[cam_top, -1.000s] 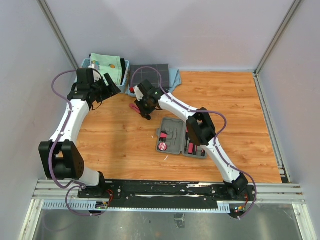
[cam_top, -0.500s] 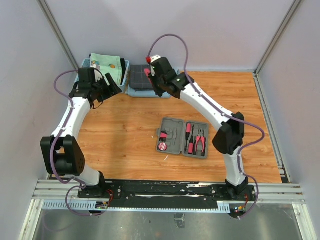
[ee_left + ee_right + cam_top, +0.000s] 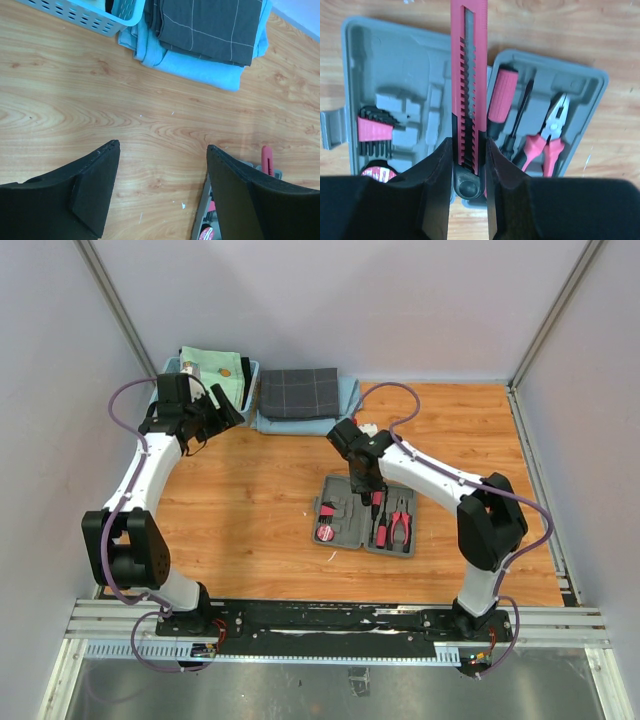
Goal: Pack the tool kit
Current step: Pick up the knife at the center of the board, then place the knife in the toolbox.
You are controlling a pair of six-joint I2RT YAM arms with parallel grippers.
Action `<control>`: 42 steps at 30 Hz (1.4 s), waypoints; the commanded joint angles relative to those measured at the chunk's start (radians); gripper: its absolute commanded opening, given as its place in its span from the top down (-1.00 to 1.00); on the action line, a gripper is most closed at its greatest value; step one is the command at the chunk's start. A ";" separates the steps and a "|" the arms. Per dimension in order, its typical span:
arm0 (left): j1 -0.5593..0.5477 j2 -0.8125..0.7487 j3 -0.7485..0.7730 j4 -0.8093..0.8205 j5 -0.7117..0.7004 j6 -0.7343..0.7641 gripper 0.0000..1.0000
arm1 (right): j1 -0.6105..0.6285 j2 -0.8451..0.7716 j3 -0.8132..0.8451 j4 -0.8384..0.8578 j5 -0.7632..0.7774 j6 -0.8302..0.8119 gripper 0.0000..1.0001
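The open grey tool case [image 3: 345,502] lies mid-table; it also shows in the right wrist view [image 3: 395,65]. In it sit a pink-handled screwdriver [image 3: 501,97], a second pink-handled screwdriver with a thin black shaft [image 3: 520,117], pink pliers [image 3: 547,137], a pink hex-key holder [image 3: 372,127] and a round tape [image 3: 375,172]. My right gripper [image 3: 469,165] is shut on the pink-and-black knife [image 3: 469,75], held just above the case's hinge; in the top view the right gripper [image 3: 363,483] is over the case's far edge. My left gripper [image 3: 162,155] is open and empty, high at the back left [image 3: 215,415].
A light blue basket [image 3: 172,368] with cloths stands at the back left. A dark grey checked cloth [image 3: 298,392] on a blue cloth lies beside it, also in the left wrist view [image 3: 210,25]. Walls close in on three sides.
My right arm has swung from the back near the checked cloth down to the case, carrying the knife. The left arm has stayed still.
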State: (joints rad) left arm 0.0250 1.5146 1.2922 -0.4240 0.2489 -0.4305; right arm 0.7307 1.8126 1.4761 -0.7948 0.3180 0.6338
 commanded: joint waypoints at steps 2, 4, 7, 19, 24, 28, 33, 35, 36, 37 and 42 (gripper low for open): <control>0.006 0.013 0.030 0.018 0.021 -0.008 -0.49 | 0.050 -0.099 -0.061 -0.027 0.023 0.181 0.98; 0.006 0.017 0.030 0.018 0.023 -0.011 -0.48 | 0.067 -0.107 -0.094 -0.030 0.009 0.224 0.98; 0.006 0.023 0.034 0.018 0.025 -0.013 -0.48 | 0.091 -0.115 -0.144 -0.030 -0.015 0.300 0.98; 0.006 0.024 0.022 0.029 0.025 -0.017 -0.48 | 0.135 -0.036 -0.195 0.009 -0.084 0.379 0.98; 0.006 0.025 0.022 0.032 0.028 -0.022 -0.48 | 0.136 0.007 -0.198 0.021 -0.098 0.390 0.98; 0.006 0.025 0.028 0.032 0.026 -0.018 -0.48 | 0.129 0.049 -0.190 0.021 -0.102 0.391 0.98; 0.005 0.027 0.026 0.032 0.029 -0.016 -0.48 | 0.119 0.078 -0.173 0.015 -0.108 0.384 0.96; 0.005 0.028 0.029 0.032 0.030 -0.016 -0.48 | 0.118 0.080 -0.168 0.007 -0.109 0.385 0.72; 0.006 0.031 0.031 0.031 0.030 -0.016 -0.48 | 0.118 0.077 -0.165 0.006 -0.106 0.384 0.59; 0.006 0.033 0.032 0.031 0.031 -0.016 -0.48 | 0.118 0.073 -0.160 0.006 -0.102 0.377 0.47; 0.006 0.042 0.044 0.034 0.037 -0.018 -0.47 | 0.122 0.044 -0.107 -0.012 -0.082 0.336 0.08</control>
State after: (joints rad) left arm 0.0250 1.5459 1.2976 -0.4129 0.2653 -0.4511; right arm 0.8501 1.8572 1.3186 -0.7845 0.2169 0.9905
